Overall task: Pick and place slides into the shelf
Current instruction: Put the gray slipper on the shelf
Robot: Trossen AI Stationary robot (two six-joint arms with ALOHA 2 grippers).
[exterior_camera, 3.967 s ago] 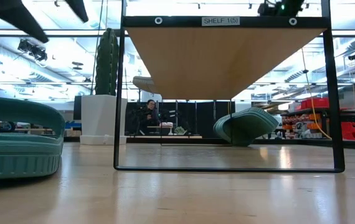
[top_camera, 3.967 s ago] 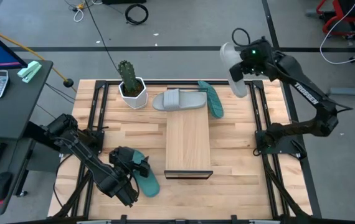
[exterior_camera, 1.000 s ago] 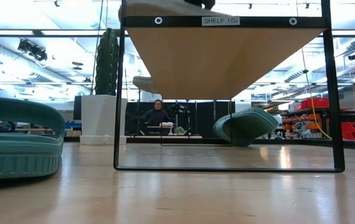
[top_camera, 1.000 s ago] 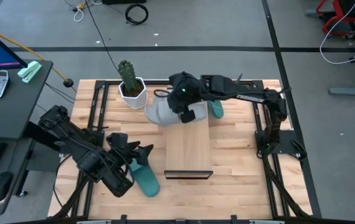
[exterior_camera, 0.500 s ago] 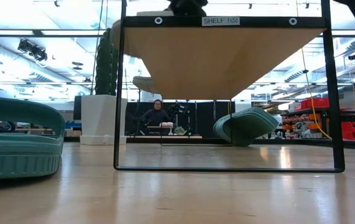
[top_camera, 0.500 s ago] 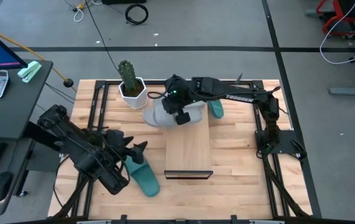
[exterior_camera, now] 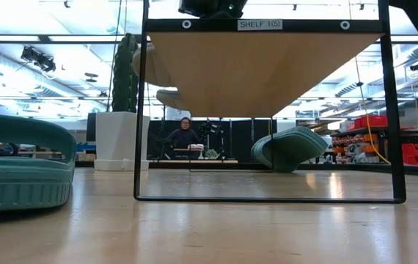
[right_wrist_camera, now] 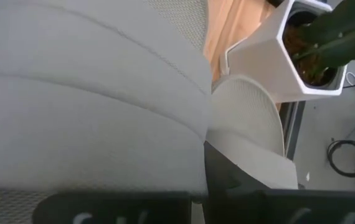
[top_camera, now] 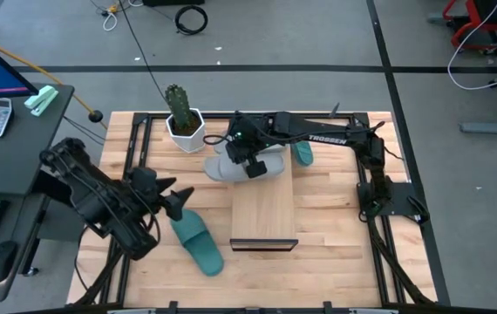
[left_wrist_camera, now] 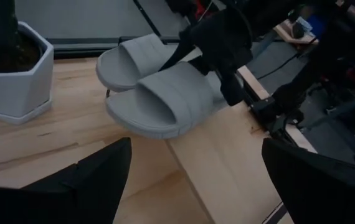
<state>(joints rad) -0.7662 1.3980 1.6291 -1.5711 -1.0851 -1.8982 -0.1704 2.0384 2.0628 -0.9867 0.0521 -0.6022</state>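
Two grippers | right gripper (top_camera: 250,164) clamps grey slide (top_camera: 231,167) | left gripper (top_camera: 172,199) wide, empty

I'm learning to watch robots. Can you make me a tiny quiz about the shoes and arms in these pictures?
1. True or false: the right gripper holds a grey slide.
2. Which slide lies on the table by the left gripper? A) grey B) green C) none
3. Fill in: the white pot holds a ____.

Key: 1 true; it is shut on the grey slide at the far end of the shelf. 2 B, the green slide; the left gripper is open. 3 cactus.
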